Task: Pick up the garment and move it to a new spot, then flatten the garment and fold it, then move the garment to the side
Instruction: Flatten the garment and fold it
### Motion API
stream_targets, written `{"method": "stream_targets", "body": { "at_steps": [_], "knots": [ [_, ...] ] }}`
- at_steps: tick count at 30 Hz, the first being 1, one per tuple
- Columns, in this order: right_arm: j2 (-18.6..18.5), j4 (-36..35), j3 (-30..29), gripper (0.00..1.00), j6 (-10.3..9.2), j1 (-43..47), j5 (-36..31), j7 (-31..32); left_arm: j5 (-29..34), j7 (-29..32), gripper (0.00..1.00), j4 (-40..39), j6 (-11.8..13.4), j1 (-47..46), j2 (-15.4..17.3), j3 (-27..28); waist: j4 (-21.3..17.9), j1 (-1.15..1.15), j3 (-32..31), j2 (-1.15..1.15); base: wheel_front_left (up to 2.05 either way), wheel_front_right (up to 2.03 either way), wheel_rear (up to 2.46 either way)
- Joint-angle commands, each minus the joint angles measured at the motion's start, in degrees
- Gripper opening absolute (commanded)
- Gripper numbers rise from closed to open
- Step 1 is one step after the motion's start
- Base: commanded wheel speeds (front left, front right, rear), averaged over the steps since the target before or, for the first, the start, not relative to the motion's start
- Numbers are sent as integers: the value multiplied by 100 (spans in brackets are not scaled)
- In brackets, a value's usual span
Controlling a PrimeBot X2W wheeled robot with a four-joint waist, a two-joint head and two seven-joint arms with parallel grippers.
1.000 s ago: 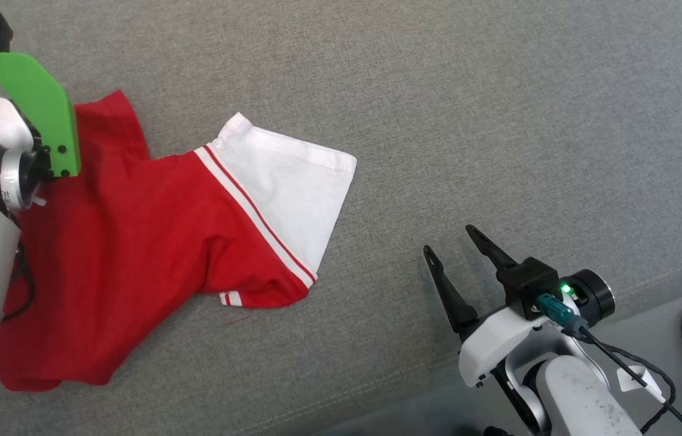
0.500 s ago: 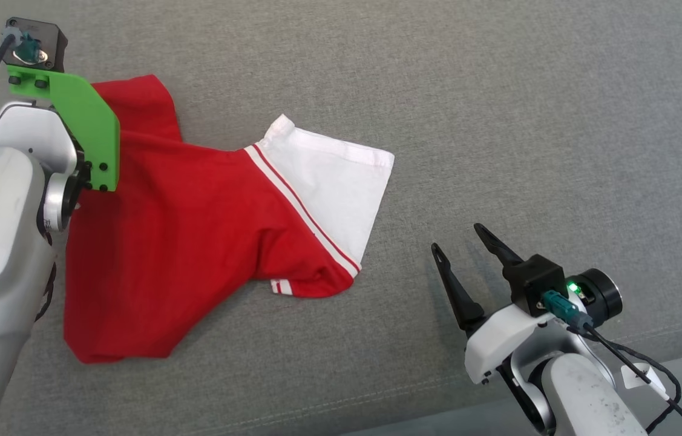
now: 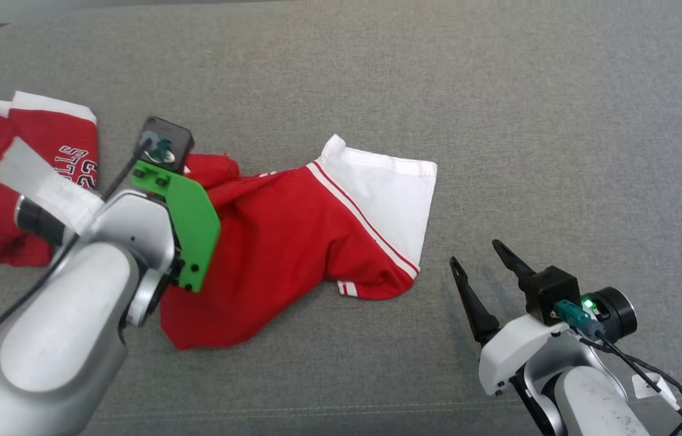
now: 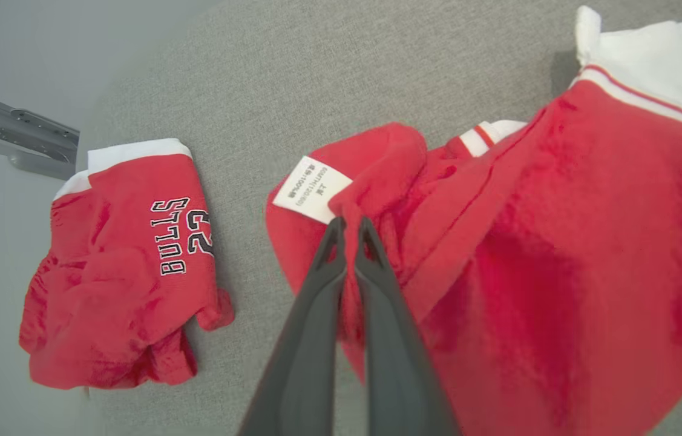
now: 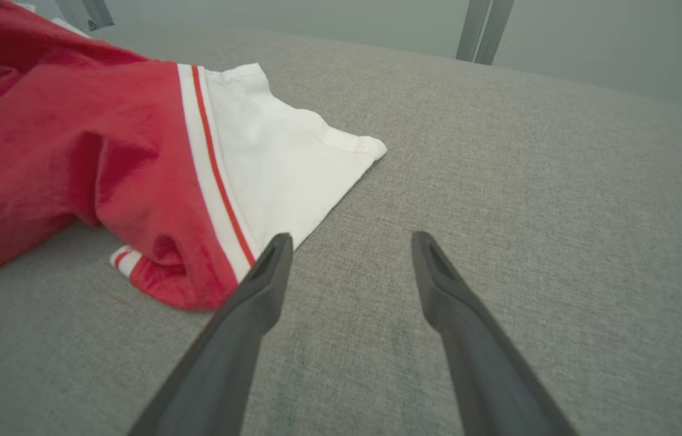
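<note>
Garment (image 4: 558, 272) in left hand (image 4: 350, 225); second garment (image 4: 117, 284) apart; two total.

Right gripper (image 5: 351, 239): two dark fingers rising from the bottom edge, spread wide, nothing between them.
Tabletop (image 5: 528, 181): grey woven covering, bare under the gripper.
Garment (image 5: 74, 157): red, rumpled, at upper left. Its white panel (image 5: 274, 151), bordered by red-and-white stripes, lies flat. One fingertip sits just beside the panel's lower edge; contact cannot be told.
Metal bar (image 5: 483, 30): top edge, beyond the tabletop.
</note>
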Motion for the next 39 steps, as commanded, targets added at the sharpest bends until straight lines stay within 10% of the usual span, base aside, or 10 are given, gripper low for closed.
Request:
{"method": "stream_targets", "body": {
  "at_steps": [1, 16, 17, 18, 19, 39],
  "knots": [
    [-15, 14, -22, 100, -2, 88, 37, 20, -56, 27, 0, -125, 4, 164, -44, -66, 299, 0, -308, 0, 0, 0, 0],
    [-14, 37, 3, 100, -2, 156, 123, -20, -235, -242, 0, -289, 51, 1129, -647, -706, 273, 0, -463, 0, 0, 0, 0],
    [-16, 40, 0, 100, -2, 157, 123, -20, -245, -264, 22, -260, 49, 1153, -660, -713, 273, 0, -470, 0, 0, 0, 0],
    [-14, 42, -1, 100, -2, 158, 123, -18, -256, -331, 91, -250, 67, 1164, -678, -698, 275, 0, -477, 0, 0, 0, 0],
    [-14, 43, -2, 100, -2, 158, 125, -16, -240, -378, 100, -231, 82, 1161, -685, -691, 278, 0, -485, 0, 0, 0, 0],
    [-15, 48, 131, 100, -2, 141, 131, 20, -133, 350, 100, -531, 15, 44, -473, -548, 44, 0, -493, 0, 0, 0, 0]
  ]
}}
